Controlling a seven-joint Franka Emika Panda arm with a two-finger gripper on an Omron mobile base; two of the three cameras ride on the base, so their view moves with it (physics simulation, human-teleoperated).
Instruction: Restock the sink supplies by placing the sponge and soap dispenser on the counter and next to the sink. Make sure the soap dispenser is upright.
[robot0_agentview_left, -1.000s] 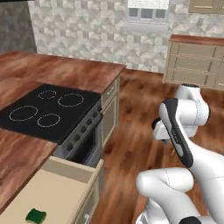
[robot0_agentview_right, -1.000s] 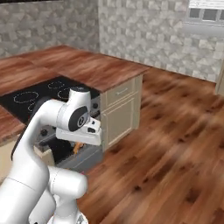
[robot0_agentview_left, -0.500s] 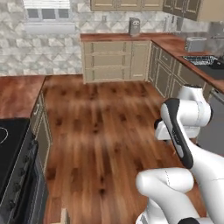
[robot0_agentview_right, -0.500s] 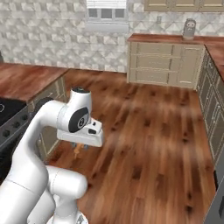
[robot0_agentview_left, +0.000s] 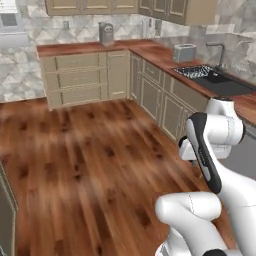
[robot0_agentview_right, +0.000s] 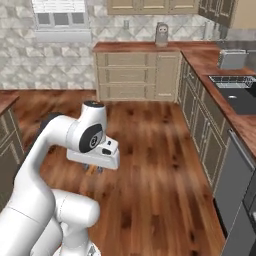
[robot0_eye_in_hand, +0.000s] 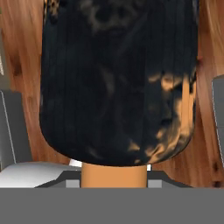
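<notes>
- The soap dispenser (robot0_eye_in_hand: 117, 78), a dark, nearly black bottle with tan mottling, sits right against the hand camera; its orange-tan neck points toward the bottom of that view
- The gripper (robot0_agentview_right: 95, 169) is closed on the soap dispenser; a grey finger (robot0_eye_in_hand: 13, 127) flanks the bottle on either side in the hand view, and a bit of orange shows under the hand in the right base view
- The held bottle hangs over the wooden floor (robot0_agentview_left: 85, 160), well apart from the counter (robot0_agentview_left: 155, 52)
- The reddish-brown counter runs along the far wall and turns a corner down the right side over beige cabinets (robot0_agentview_left: 80, 77)
- The sink (robot0_agentview_left: 220, 82) is set into the right-hand run, with a wire rack (robot0_agentview_left: 192, 71) at its far end and a dark faucet (robot0_agentview_left: 219, 50) behind it
- A toaster (robot0_agentview_left: 184, 52) stands on the counter just beyond the rack, and a small grey appliance (robot0_agentview_right: 161, 34) sits on the far run
- The right base view adds a window (robot0_agentview_right: 60, 19) in the tiled wall and a grey appliance front (robot0_agentview_right: 232, 175) below the sink
</notes>
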